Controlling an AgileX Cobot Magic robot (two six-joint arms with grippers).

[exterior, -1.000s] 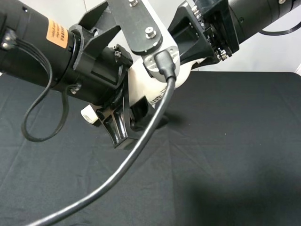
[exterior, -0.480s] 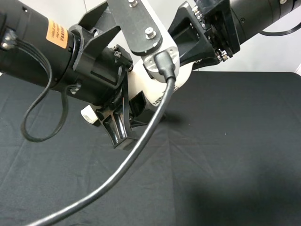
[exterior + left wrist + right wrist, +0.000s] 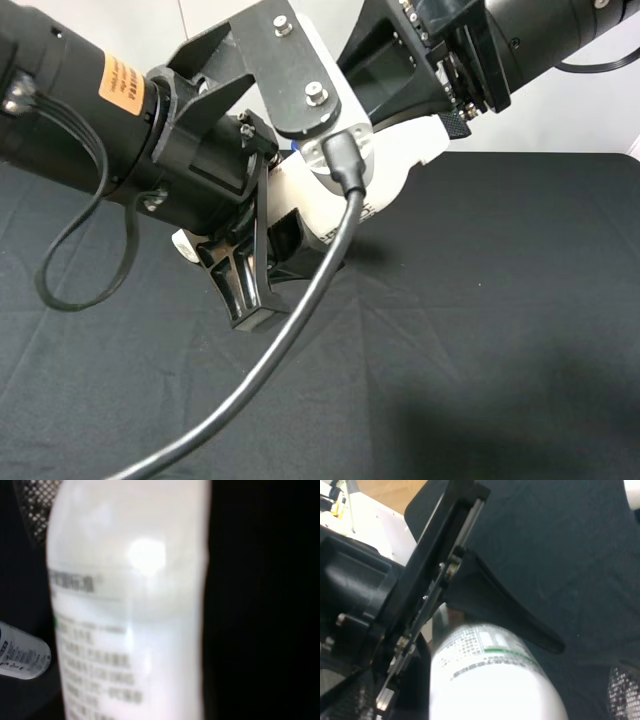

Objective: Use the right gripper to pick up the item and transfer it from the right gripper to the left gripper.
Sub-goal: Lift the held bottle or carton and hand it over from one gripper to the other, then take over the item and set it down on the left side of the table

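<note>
The white bottle (image 3: 385,170) with a green-and-black printed label hangs in the air between the two arms. In the left wrist view it (image 3: 130,610) runs from top to bottom of the frame. In the right wrist view it (image 3: 495,680) shows a green stripe. My left gripper (image 3: 268,275), on the arm with the orange sticker, has its black fingers (image 3: 505,610) around the bottle's lower half. My right gripper (image 3: 430,125) is at the bottle's upper end. A gap shows between its mesh pad (image 3: 625,695) and the bottle.
A black cloth covers the table (image 3: 480,320). A small cream-white cylinder (image 3: 185,243) lies on it behind the left gripper; it also shows in the left wrist view (image 3: 20,657). A black cable (image 3: 300,320) loops down from the left arm.
The right gripper has lifted and spread, so more of the bottle's upper end shows. The left arm has shifted slightly left and down, with the bottle between its fingers.
</note>
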